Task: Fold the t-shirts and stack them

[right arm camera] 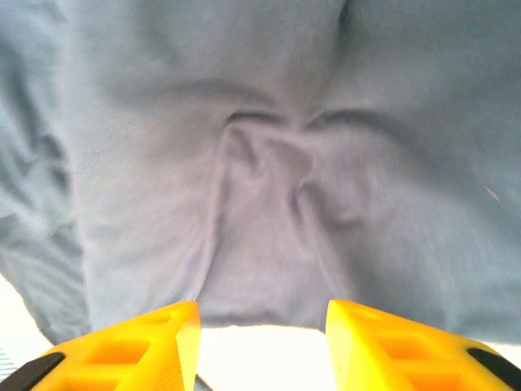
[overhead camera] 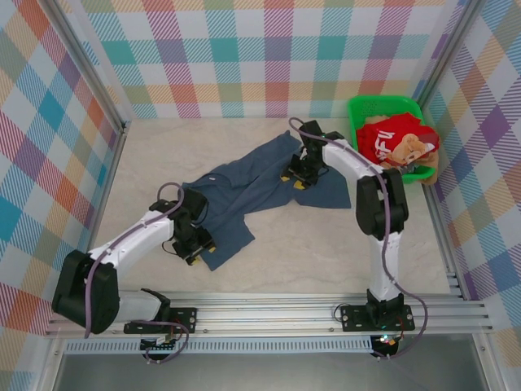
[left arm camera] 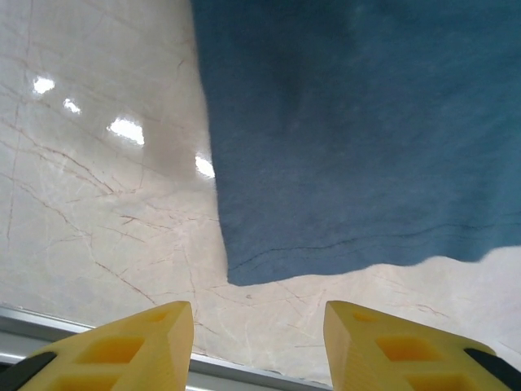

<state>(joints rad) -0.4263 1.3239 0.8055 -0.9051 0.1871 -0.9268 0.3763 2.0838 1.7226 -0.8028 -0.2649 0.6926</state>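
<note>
Soft matte slate-blue tee is lying rumpled: squared hem corner just ahead of L gripper, puckered crease ahead of R gripper. Both finger pairs are standing released, gripping nothing. Green plastic basket is holding red tee.

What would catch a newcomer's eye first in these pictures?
A dark blue t-shirt lies crumpled across the middle of the table, with the left hand at its near hem and the right hand over its far right part. In the far right corner, a green basket holds a red t-shirt.
</note>
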